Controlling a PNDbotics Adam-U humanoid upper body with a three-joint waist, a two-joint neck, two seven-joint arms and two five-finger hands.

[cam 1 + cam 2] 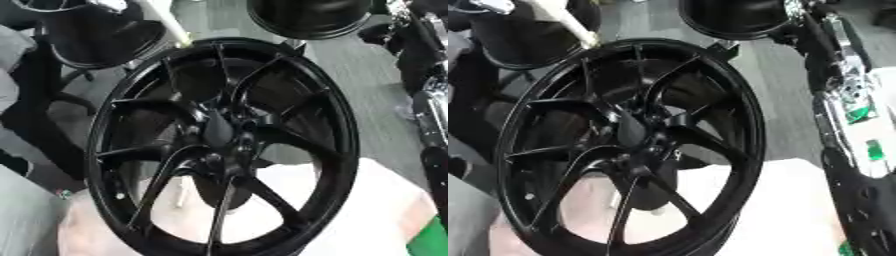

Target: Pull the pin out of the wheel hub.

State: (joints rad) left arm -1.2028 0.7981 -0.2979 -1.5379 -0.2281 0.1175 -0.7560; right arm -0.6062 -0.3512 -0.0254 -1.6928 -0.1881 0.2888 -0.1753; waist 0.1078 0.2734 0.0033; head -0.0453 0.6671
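A black multi-spoke wheel hub (223, 147) fills the centre of the frame, lying nearly flat, its face turned toward the camera. Its lower rim rests on a white worktop (367, 210) that occupies the lower right of the frame. The spokes converge on a dark centre boss (636, 135); the pin cannot be made out against the black metal there. A second black wheel (311, 17) shows at the top centre, behind the hub, and a further dark round object (101, 40) lies at the upper left. Grey floor (367, 85) runs behind the hub at the right. The robot's right arm (842, 100), black with silver joints, descends along the right edge of the frame. No robot hand appears in either view, so whether either robot hand is open or closed cannot be told.
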